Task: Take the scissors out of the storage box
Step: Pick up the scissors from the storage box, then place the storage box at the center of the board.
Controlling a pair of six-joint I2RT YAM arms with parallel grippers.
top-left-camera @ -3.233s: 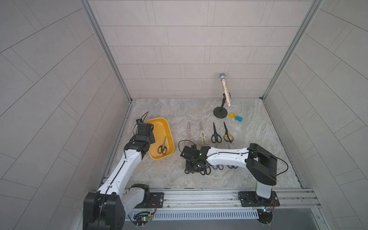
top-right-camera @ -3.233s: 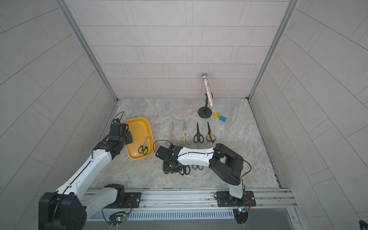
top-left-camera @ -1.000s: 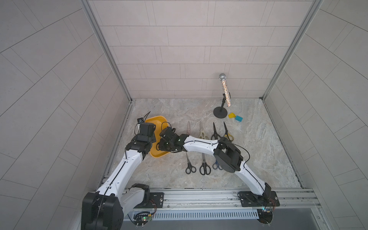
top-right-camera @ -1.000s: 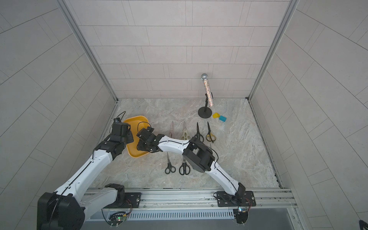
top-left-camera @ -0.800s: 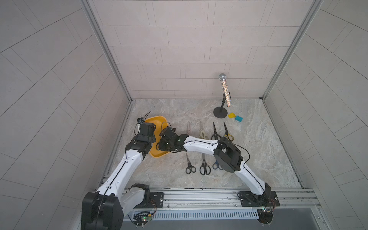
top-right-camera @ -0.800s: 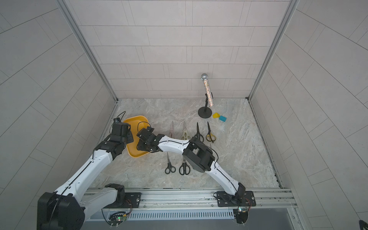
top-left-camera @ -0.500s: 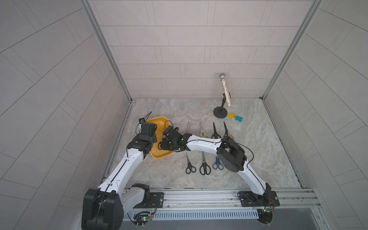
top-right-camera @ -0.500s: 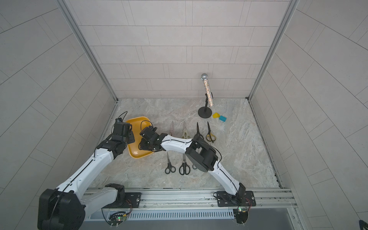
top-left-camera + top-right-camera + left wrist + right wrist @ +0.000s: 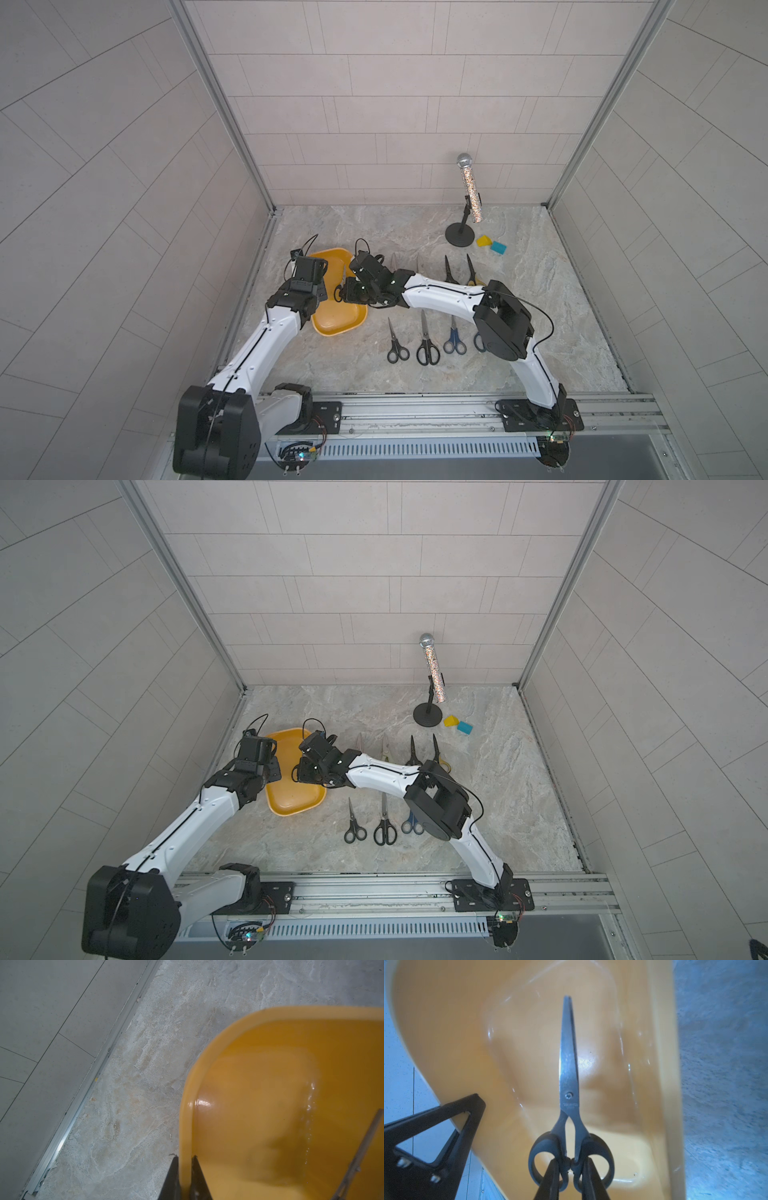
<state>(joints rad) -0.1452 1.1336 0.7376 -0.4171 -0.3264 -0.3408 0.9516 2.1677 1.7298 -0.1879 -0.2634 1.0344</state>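
Swung over from the tabletop (image 9: 374, 224), right fingers (image 9: 551, 1182) pinch the stiff, likely slick scissors (image 9: 569, 1068) where handle loops meet; left fingers (image 9: 172, 1184) clamp the storage box (image 9: 259, 1084) rim.

The storage box (image 9: 338, 328) is plain glossy yellow, the scissors (image 9: 569, 1076) over it black-handled with grey steel blades, the table surface (image 9: 540, 291) marbled grey and beige, the microphone (image 9: 471, 195) speckled in many colours under a silver head, near a yellow block (image 9: 483, 240) and a teal block (image 9: 498, 247).
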